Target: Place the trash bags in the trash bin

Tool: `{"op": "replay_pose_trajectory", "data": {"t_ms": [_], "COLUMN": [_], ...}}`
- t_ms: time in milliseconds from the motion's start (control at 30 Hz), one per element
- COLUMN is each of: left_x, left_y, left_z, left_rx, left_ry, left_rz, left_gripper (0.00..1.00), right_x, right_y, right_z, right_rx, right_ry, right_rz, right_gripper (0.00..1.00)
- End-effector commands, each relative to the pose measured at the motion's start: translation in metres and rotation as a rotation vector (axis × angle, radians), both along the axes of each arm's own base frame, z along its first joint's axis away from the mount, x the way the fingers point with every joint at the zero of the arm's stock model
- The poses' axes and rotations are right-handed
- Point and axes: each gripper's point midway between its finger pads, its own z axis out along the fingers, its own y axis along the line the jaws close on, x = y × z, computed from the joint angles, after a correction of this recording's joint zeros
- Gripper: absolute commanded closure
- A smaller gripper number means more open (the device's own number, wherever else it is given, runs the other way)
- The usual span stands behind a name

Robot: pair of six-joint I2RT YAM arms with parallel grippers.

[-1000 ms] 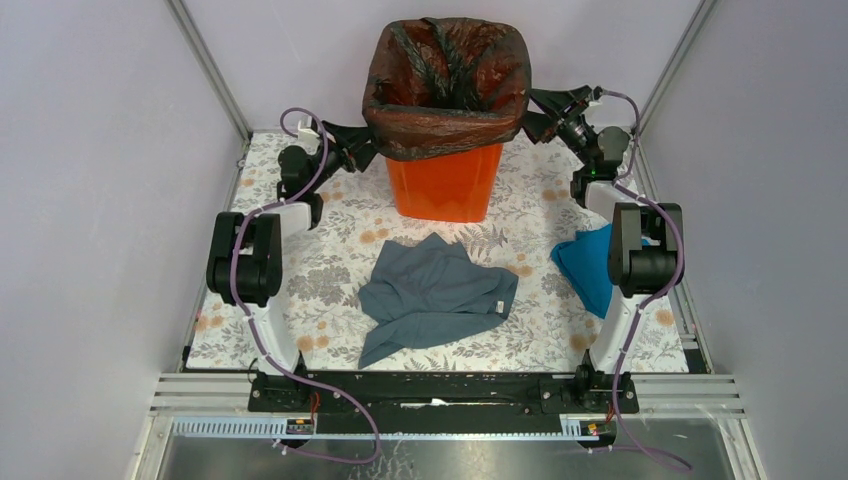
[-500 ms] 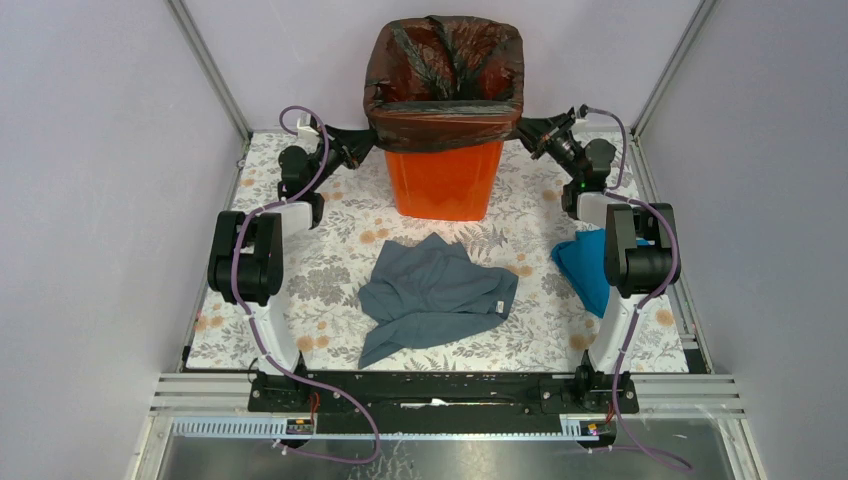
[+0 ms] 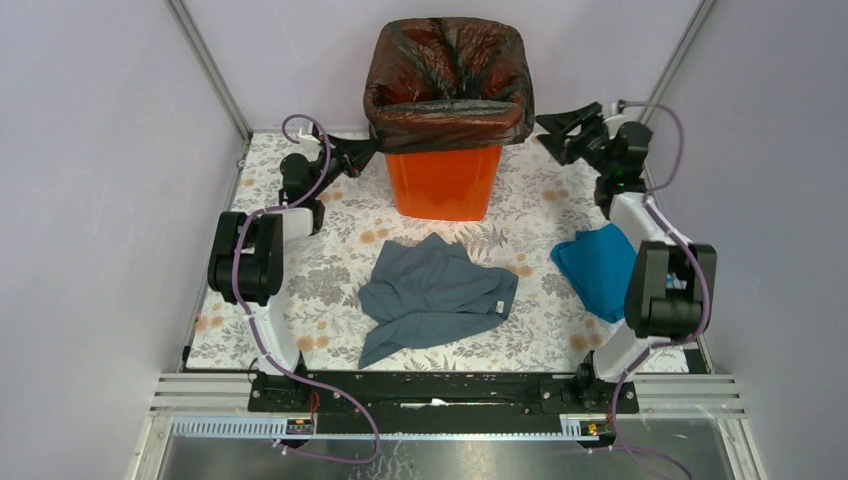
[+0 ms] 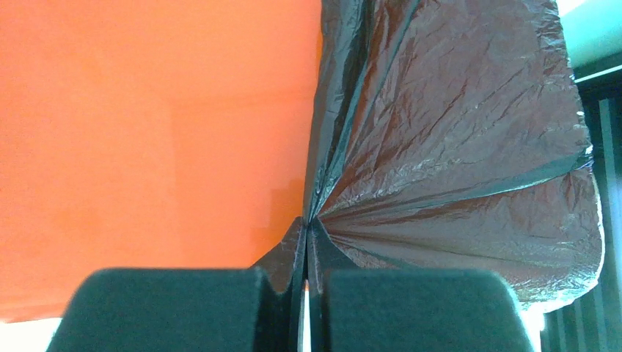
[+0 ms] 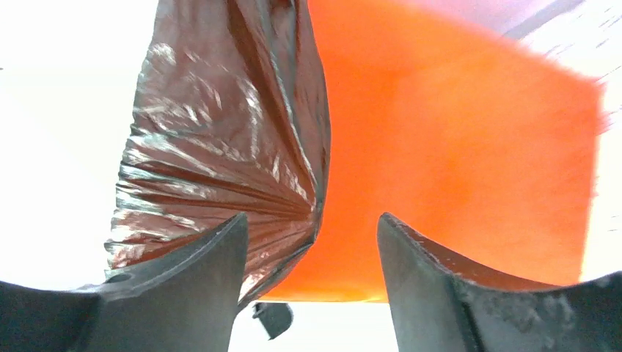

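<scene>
The orange trash bin (image 3: 445, 188) stands at the back middle of the table. The black trash bag (image 3: 446, 108) lines it, its edge folded out over the rim and hanging down the sides. My left gripper (image 3: 366, 152) is at the bin's left side, shut on the bag's hanging hem. In the left wrist view the crinkled trash bag (image 4: 455, 147) fans out from the pinch of my left gripper (image 4: 306, 236), against the orange wall of the trash bin (image 4: 147, 132). My right gripper (image 3: 546, 134) stands open a little off the bin's right side. In the right wrist view nothing lies between the jaws of my right gripper (image 5: 312, 216), beyond which the trash bag (image 5: 220, 147) hangs.
A crumpled grey cloth (image 3: 435, 295) lies in the middle of the floral table cover (image 3: 320, 290). A folded blue cloth (image 3: 595, 265) lies at the right, beside the right arm. Grey walls and metal frame posts (image 3: 210, 70) close in the sides and back.
My left gripper has shut on the bag's left hem. My right gripper closed at the right hem, then opened and drew back to the right. The bag's edge sits lower over the rim.
</scene>
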Motion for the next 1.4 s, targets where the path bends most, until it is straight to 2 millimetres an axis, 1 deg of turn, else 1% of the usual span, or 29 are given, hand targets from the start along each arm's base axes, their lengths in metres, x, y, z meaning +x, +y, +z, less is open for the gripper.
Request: {"op": "replay_pose_trajectory", "data": {"t_ms": [0, 67, 100, 133, 167, 200, 267, 367, 400, 433, 467, 500, 533, 567, 633, 700, 733, 833, 867, 933, 1033, 1100, 1167, 1233, 1300, 1333, 1367], "left_x": [-0.017, -0.018, -0.019, -0.019, -0.019, -0.019, -0.019, -0.018, -0.018, -0.018, -0.019, -0.02, -0.021, -0.021, -0.023, -0.024, -0.024, -0.031, -0.037, -0.05, -0.076, -0.094, -0.106, -0.11, -0.105, -0.097, -0.094], "left_y": [-0.002, -0.003, -0.003, -0.003, -0.004, -0.003, -0.003, -0.003, -0.003, -0.003, -0.004, -0.005, -0.006, -0.006, -0.003, 0.007, 0.012, 0.026, 0.029, 0.034, 0.043, 0.047, 0.048, 0.048, 0.049, 0.053, 0.055], "left_z": [0.022, 0.024, 0.025, 0.026, 0.027, 0.029, 0.03, 0.032, 0.032, 0.032, 0.031, 0.031, 0.032, 0.032, 0.03, 0.026, 0.024, 0.023, 0.026, 0.024, 0.019, 0.026, 0.045, 0.078, 0.107, 0.115, 0.13], "left_rx": [0.011, 0.013, 0.015, 0.019, 0.023, 0.027, 0.035, 0.041, 0.043, 0.044, 0.046, 0.053, 0.065, 0.086, 0.143, 0.213, 0.25, 0.37, 0.403, 0.46, 0.508, 0.542, 0.576, 0.639, 0.724, 0.757, 0.754], "left_ry": [-0.1, -0.106, -0.111, -0.116, -0.117, -0.119, -0.12, -0.12, -0.117, -0.115, -0.113, -0.115, -0.119, -0.12, -0.118, -0.093, -0.082, -0.063, -0.068, -0.056, -0.046, -0.063, -0.12, -0.196, -0.262, -0.266, -0.283], "left_rz": [-0.032, -0.038, -0.04, -0.041, -0.042, -0.04, -0.037, -0.033, -0.032, -0.03, -0.032, -0.034, -0.038, -0.038, -0.018, 0.027, 0.051, 0.117, 0.136, 0.162, 0.195, 0.215, 0.23, 0.268, 0.341, 0.388, 0.42], "left_gripper": [1.0, 1.0, 0.98, 0.96, 0.94, 0.91, 0.88, 0.85, 0.84, 0.84, 0.83, 0.81, 0.74, 0.66, 0.59, 0.52, 0.48, 0.31, 0.26, 0.18, 0.1, 0.06, 0.04, 0.02, 0.01, 0.01, 0.01], "right_x": [-0.01, -0.014, -0.015, -0.015, -0.015, -0.014, -0.006, 0.008, 0.012, 0.015, 0.021, 0.026, 0.031, 0.034, 0.036, 0.034, 0.033, 0.027, 0.026, 0.022, 0.016, 0.012, 0.005, -0.004, -0.011, -0.016, -0.02], "right_y": [-0.05, -0.057, -0.06, -0.06, -0.054, -0.047, -0.018, 0.028, 0.041, 0.054, 0.066, 0.078, 0.089, 0.1, 0.115, 0.125, 0.126, 0.129, 0.128, 0.125, 0.124, 0.122, 0.121, 0.119, 0.113, 0.11, 0.107], "right_z": [0.043, 0.07, 0.082, 0.094, 0.11, 0.116, 0.129, 0.138, 0.155, 0.158, 0.154, 0.153, 0.15, 0.148, 0.143, 0.14, 0.139, 0.137, 0.138, 0.143, 0.151, 0.156, 0.162, 0.17, 0.174, 0.178, 0.18], "right_rx": [-0.412, -0.549, -0.608, -0.661, -0.709, -0.767, -0.881, -1.019, -1.039, -1.06, -1.082, -1.105, -1.119, -1.126, -1.111, -1.076, -1.063, -1.045, -1.042, -1.037, -1.025, -1.017, -1.003, -0.989, -0.985, -0.982, -0.982], "right_ry": [-0.076, -0.123, -0.14, -0.162, -0.203, -0.217, -0.278, -0.339, -0.387, -0.416, -0.433, -0.464, -0.488, -0.507, -0.519, -0.509, -0.503, -0.488, -0.484, -0.479, -0.488, -0.487, -0.492, -0.499, -0.494, -0.497, -0.497], "right_rz": [-0.205, -0.248, -0.265, -0.267, -0.258, -0.242, -0.184, -0.084, -0.076, -0.053, -0.032, -0.017, -0.007, 0.003, 0.017, 0.034, 0.036, 0.044, 0.04, 0.026, 0.023, 0.017, 0.016, 0.012, -0.006, -0.022, -0.034], "right_gripper": [0.26, 0.23, 0.22, 0.21, 0.21, 0.21, 0.21, 0.23, 0.24, 0.26, 0.31, 0.35, 0.38, 0.4, 0.41, 0.41, 0.41, 0.4, 0.39, 0.39, 0.36, 0.34, 0.31, 0.27, 0.19, 0.13, 0.08]}}
